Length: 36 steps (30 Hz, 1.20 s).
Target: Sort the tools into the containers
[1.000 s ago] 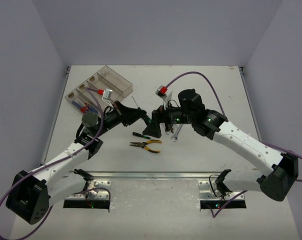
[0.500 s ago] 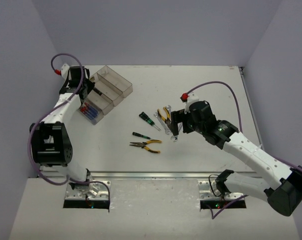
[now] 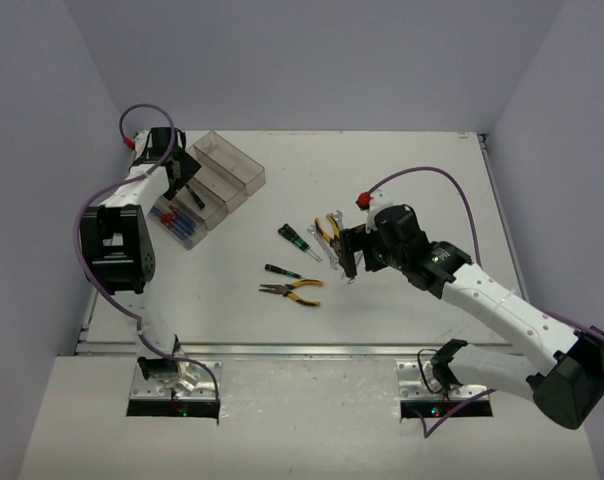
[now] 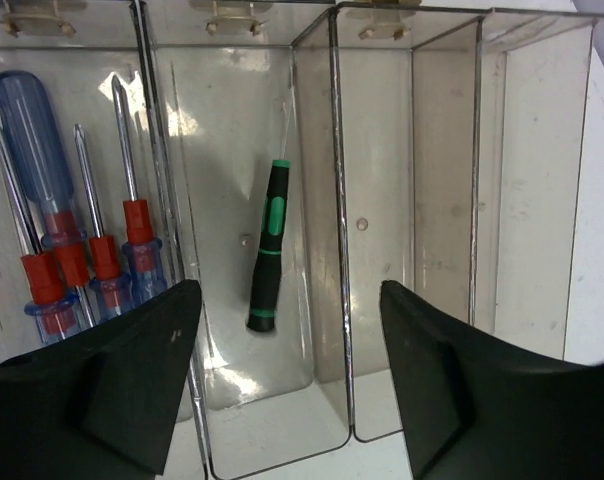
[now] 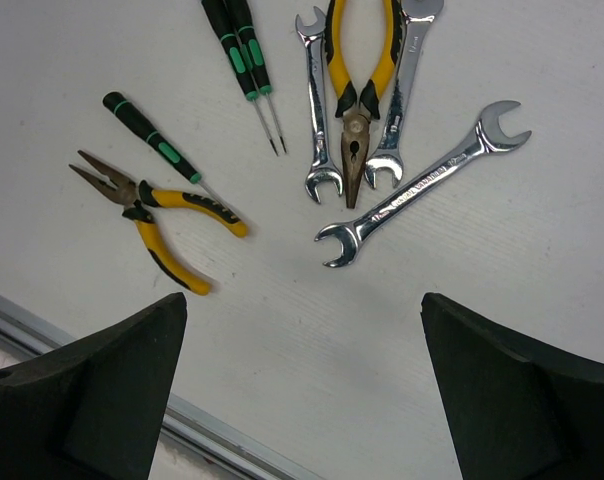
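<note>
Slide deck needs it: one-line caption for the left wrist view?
Open left gripper above the containers: green-black screwdriver in one bin, red-and-blue screwdrivers in the next.

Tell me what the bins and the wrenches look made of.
Bins: clear, glossy, thin see-through walls with glare, likely plastic. Wrenches: bright silver with a mirror-like shine, probably polished or chromed steel.

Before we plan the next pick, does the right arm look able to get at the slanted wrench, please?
Probably yes: the right gripper hangs open above the slanted wrench, and nothing covers it, though a neighbouring wrench has its head close beside it.
</note>
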### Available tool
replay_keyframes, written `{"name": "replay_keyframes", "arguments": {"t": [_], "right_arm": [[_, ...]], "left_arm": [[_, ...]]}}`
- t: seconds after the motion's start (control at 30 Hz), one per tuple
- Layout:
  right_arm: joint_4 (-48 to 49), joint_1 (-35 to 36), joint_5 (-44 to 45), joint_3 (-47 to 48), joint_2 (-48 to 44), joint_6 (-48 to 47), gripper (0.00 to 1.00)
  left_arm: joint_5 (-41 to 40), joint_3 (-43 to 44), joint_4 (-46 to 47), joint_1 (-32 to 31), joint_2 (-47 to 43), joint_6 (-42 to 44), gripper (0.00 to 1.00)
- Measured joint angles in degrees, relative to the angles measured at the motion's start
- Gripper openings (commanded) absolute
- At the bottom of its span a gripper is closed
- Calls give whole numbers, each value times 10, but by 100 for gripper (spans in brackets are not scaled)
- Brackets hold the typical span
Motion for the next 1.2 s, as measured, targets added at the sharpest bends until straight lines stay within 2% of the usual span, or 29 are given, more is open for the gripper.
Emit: {"name": "replay_keyframes", "arguments": {"t": [0.1,0.13,0.27,0.37,0.53,0.67,0.8,0.97,1.07,1.2], "right_arm": [[2,0,-4,0,9,-4,99],[4,0,-8,0,13,-7,99],[18,-1,-55,4,65,-24,96],[18,3,-90,28,135,-37,87],[17,42,-101,112,287,-79,71],[7,80,-94,214,408,-117,63],[-11,100,-91,323,514,-148,53],[-25,102,-93,368,579,-168,49],[-40,102,-92,381,600,-177,37],[-43,102,-89,401,614,-188,12]], "left_arm": [[6,0,-7,0,-2,-4,89],[9,0,-10,0,-6,-4,98],[38,-34,-25,-2,-87,-1,100],[72,-103,-12,-10,-223,13,100],[151,-232,12,-57,-514,62,100],[203,-282,12,-78,-648,111,100],[216,-349,4,-78,-703,154,100],[224,-403,-28,-78,-703,183,100],[230,-406,-31,-78,-688,191,100],[237,-407,-32,-78,-700,195,100]]}}
